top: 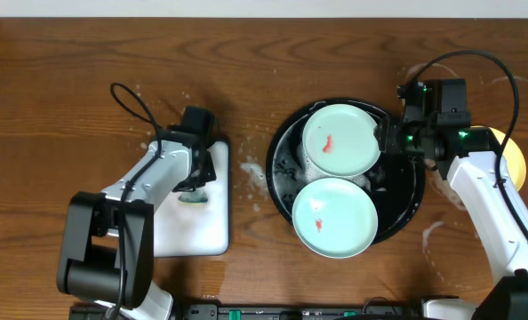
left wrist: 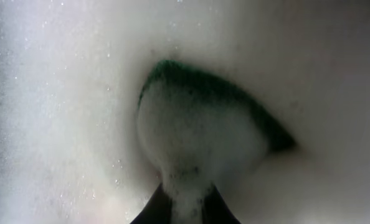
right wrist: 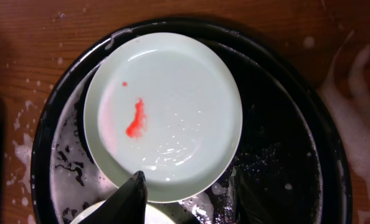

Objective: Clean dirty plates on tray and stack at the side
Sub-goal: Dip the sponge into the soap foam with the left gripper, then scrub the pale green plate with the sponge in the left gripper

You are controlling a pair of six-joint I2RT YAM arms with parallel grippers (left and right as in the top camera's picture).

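On the left, the left gripper [top: 196,174] is down in the white rectangular sponge tray [top: 212,233], over a green sponge [left wrist: 235,102] buried in suds. Its wrist view shows two dark fingertips flanking a lump of foam, and the jaws are clamped on the sponge. In the middle sits the large round black shallow tray [top: 415,200], wet and sudsy, holding two pale mint-green round plates, each with a red smear. The farther mint plate [top: 340,140] rides up toward the tray's far rim, and the nearer mint plate [top: 333,216] touches or slightly overlaps it. The right gripper [right wrist: 186,182] is partly open and holds nothing, with one finger over the farther plate's edge and the other above bare wet tray. Furthest right, a small round yellow plate [top: 516,160] lies on the table, partly hidden by the right arm. The plates look stiff and light but soap-slick, so a firm pinch across the raised rim seems the safest hold.
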